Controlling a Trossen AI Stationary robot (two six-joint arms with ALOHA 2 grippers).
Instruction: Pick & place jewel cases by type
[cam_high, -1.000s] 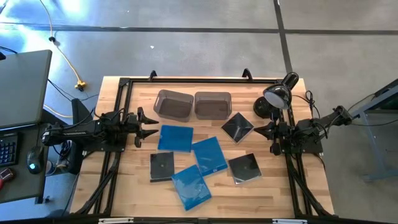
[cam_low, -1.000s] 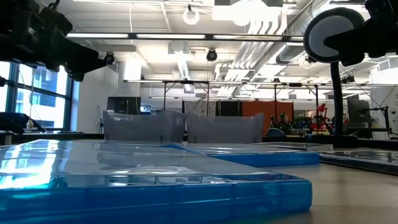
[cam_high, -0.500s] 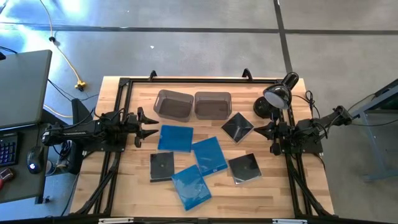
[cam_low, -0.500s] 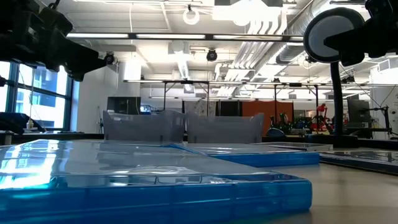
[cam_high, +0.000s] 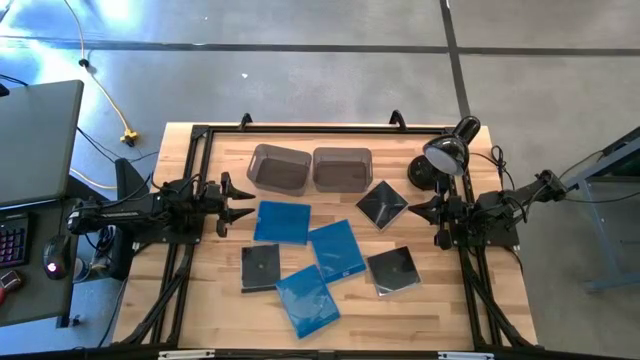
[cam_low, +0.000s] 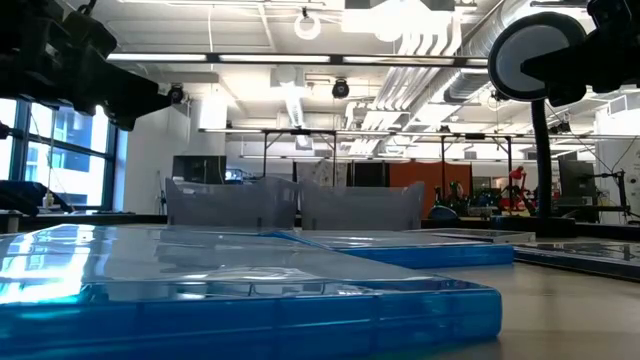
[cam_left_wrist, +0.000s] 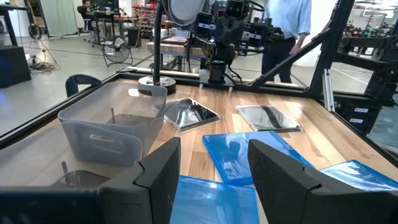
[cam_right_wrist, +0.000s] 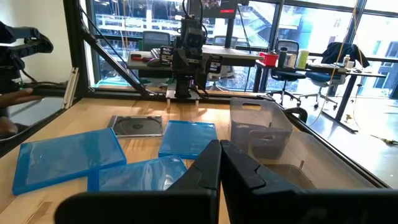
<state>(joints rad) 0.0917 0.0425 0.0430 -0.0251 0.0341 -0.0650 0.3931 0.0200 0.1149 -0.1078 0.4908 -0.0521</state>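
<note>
1. At the table's left edge, my left pincer (cam_high: 243, 203) hovers with its fingers (cam_left_wrist: 163, 171) partly open and nothing between them.
2. Just ahead of it lies a blue jewel case (cam_high: 282, 221); two more blue cases (cam_high: 336, 250) (cam_high: 307, 300) lie farther out, toward the table's middle and near edge.
3. Beside the pincer, on the far side, stand two grey bins (cam_high: 279, 168) (cam_high: 342, 168), side by side.
4. Nearer my own base lies a black case (cam_high: 260, 268).
5. Across the table, my right pincer (cam_high: 415, 210) waits with its fingers (cam_right_wrist: 208, 165) pressed together, gripping nothing.
6. Just in front of it rests a second black case (cam_high: 382, 205), turned cornerwise; a third (cam_high: 392, 271) lies toward the near edge.
7. Behind the right pincer stands a desk lamp (cam_high: 446, 150).
</note>
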